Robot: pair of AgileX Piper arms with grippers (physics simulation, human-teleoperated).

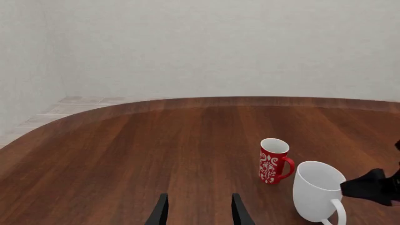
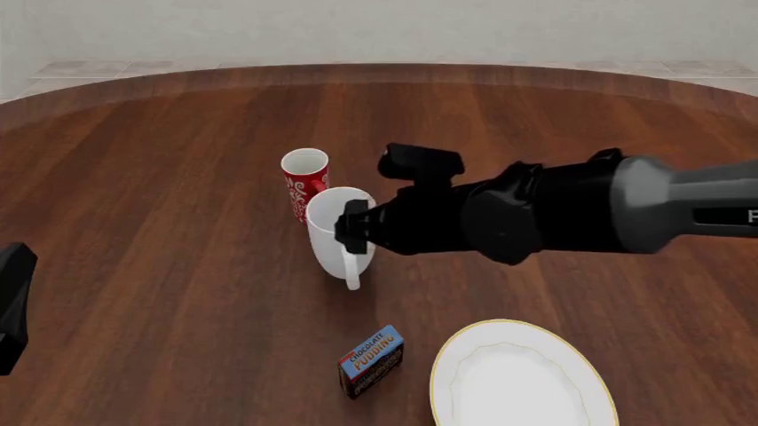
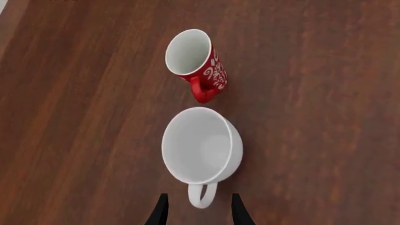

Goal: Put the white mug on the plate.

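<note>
The white mug (image 2: 337,232) stands on the table with its loop handle (image 2: 351,272) turned toward the near side. Just behind it is the smaller red patterned mug (image 2: 304,181). My right gripper (image 3: 198,213) is open, and in the right wrist view its two fingers flank the white mug's handle (image 3: 202,194) with a gap on each side. The left wrist view shows the right gripper's black tip (image 1: 368,185) beside the white mug (image 1: 315,190), close to its rim. The plate (image 2: 521,380) lies near the front edge, to the right. My left gripper (image 1: 200,213) is open over bare wood.
A blue chocolate pudding box (image 2: 372,360) lies between the white mug and the plate. The right arm (image 2: 556,213) stretches across the table from the right. Part of the left arm (image 2: 12,306) shows at the left edge. A wall stands behind the curved far table edge.
</note>
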